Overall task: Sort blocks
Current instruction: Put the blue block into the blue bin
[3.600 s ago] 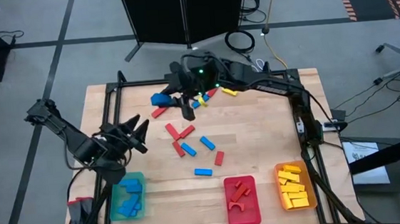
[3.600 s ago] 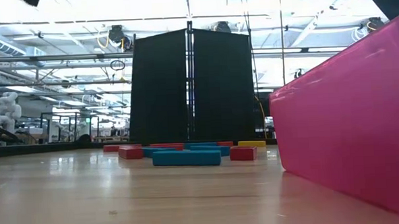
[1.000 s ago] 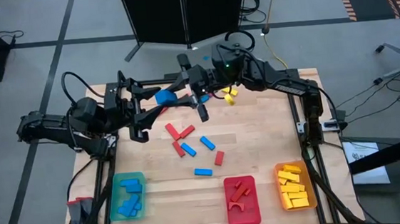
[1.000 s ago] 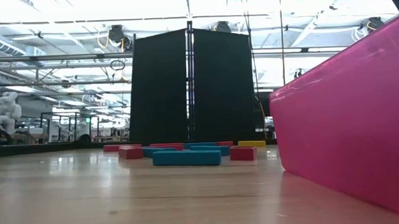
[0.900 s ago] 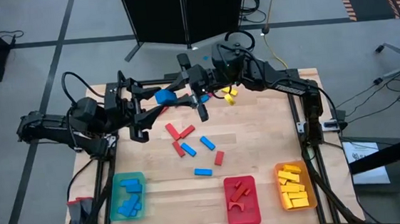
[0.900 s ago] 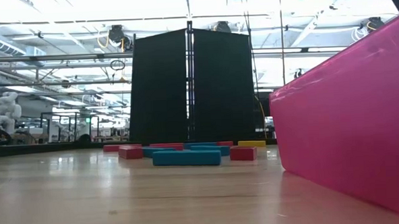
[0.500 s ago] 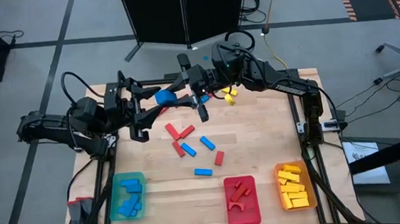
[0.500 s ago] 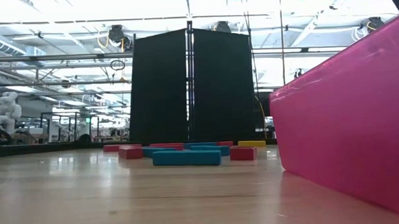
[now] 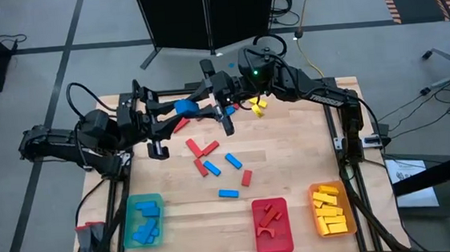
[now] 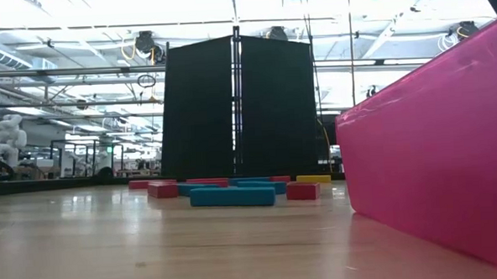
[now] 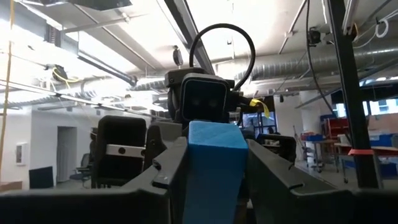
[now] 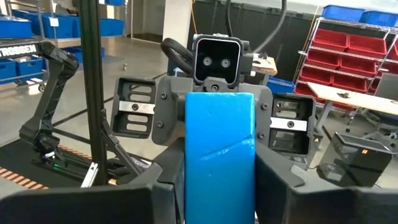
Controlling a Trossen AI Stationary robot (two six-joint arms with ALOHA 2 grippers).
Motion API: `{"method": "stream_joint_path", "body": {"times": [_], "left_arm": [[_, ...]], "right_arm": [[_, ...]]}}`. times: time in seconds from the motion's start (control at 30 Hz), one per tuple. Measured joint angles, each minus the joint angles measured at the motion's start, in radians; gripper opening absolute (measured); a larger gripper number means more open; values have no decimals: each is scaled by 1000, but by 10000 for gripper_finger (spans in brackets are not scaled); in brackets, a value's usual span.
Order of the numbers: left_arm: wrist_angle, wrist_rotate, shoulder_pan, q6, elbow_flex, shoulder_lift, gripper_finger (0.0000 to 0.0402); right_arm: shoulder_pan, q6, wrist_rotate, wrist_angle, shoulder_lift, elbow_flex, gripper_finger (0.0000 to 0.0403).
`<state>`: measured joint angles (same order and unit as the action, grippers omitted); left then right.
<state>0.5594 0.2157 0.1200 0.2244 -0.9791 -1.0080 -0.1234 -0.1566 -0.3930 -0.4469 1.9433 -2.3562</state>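
Note:
A blue block [image 9: 183, 107] hangs in the air over the table's far middle, between my two grippers, which face each other. My left gripper [image 9: 173, 115] reaches in from the left and my right gripper [image 9: 200, 105] from the right; each is shut on an end of the block. Loose on the wood lie red blocks [image 9: 203, 150], blue blocks [image 9: 232, 161] and yellow blocks [image 9: 257, 104]. The low view shows several of them flat on the table [image 10: 232, 196]. My left gripper pinches the blue block's left end [image 11: 211, 180] between its two fingers [image 11: 168, 171], coming level from the table's left side. The block is lifted clear of the table. My right gripper pinches the same block's right end [image 12: 219, 168] between its two fingers [image 12: 277, 183], coming from the table's right side. The block spans the gap between the two grippers.
Three trays stand along the near edge: a green one [image 9: 157, 202] with blue blocks, a red one [image 9: 282, 204] with red pieces, an orange one [image 9: 315, 193] with yellow blocks. The red tray's wall [image 10: 434, 148] fills the low view's right. Bare wood lies right of the loose blocks.

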Motion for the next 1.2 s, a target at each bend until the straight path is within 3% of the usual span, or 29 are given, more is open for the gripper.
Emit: {"method": "stream_joint_path", "body": {"times": [0.13, 0.37, 0.47, 0.57, 0.67, 0.77, 0.93, 1.03, 1.2], "left_arm": [[-2, 22, 1, -3, 0, 0, 130], [-3, 43, 0, -13, 0, 0, 129], [-4, 55, 0, -12, 0, 1, 129], [-44, 74, 0, -14, 0, 16, 129], [-185, 115, 7, -79, 0, 51, 129], [-399, 138, 20, -234, 0, 95, 130], [-905, 59, 91, -678, 0, 134, 129], [-1188, 0, 172, -941, 0, 122, 130], [-1504, -77, 339, -1271, 29, 72, 129]], "right_arm": [[0, 11, 0, -6, 1, 0, 116], [1, -24, 0, -49, 2, 0, 243], [-2, -52, 4, -89, -8, 0, 278], [-13, -102, 72, -226, -38, 1, 294], [-34, -185, 218, -434, -69, 1, 296], [-59, -228, 325, -618, -87, 1, 291], [-95, -229, 363, -817, -126, 1, 286], [-115, -228, 373, -868, -141, 1, 286], [-139, -225, 369, -873, -163, 1, 286]]}}
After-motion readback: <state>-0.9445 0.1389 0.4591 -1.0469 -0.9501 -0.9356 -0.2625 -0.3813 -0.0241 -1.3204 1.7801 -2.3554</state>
